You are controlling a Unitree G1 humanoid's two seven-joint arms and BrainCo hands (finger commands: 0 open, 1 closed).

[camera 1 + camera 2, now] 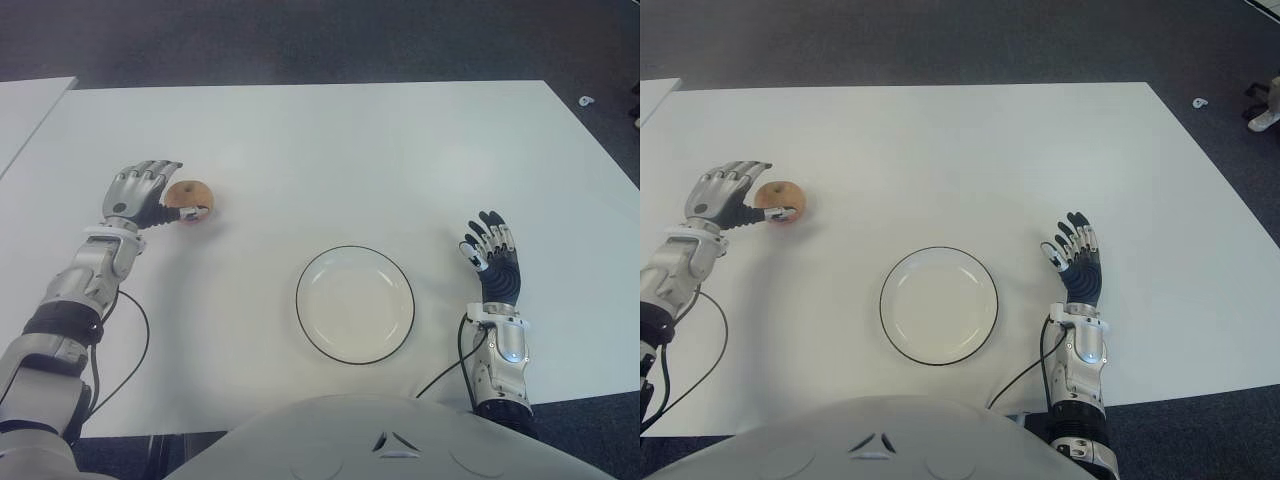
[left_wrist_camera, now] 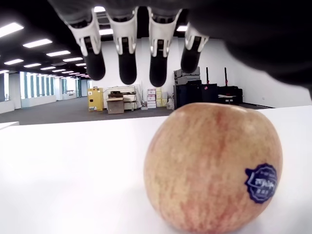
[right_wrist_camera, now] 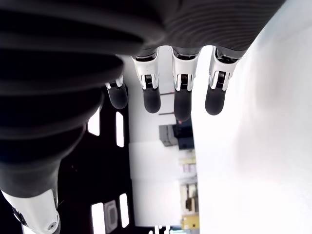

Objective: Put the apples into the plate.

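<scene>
Table (image 1: 300, 150): your white work surface, carrying everything below.
Plate (image 1: 355, 258): sits empty, front centre.
Right hand (image 1: 492, 260): just right of the plate, fingers spread, holding nothing.
Left hand (image 1: 143, 195): fingers extended above the apple, thumb alongside it, not closed.
Apple (image 1: 190, 200): on the table, far left of your plate.

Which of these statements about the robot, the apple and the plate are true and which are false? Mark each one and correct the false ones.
1. The apple already lies in the plate. False: it sits on the white table, well to the plate's left.
2. The left hand is at the apple, fingers extended above it. True.
3. The right hand grips a second apple. False: it is open and holds nothing, right of the plate.
4. The plate holds nothing. True.
5. The apple carries a dark sticker. True.
</scene>
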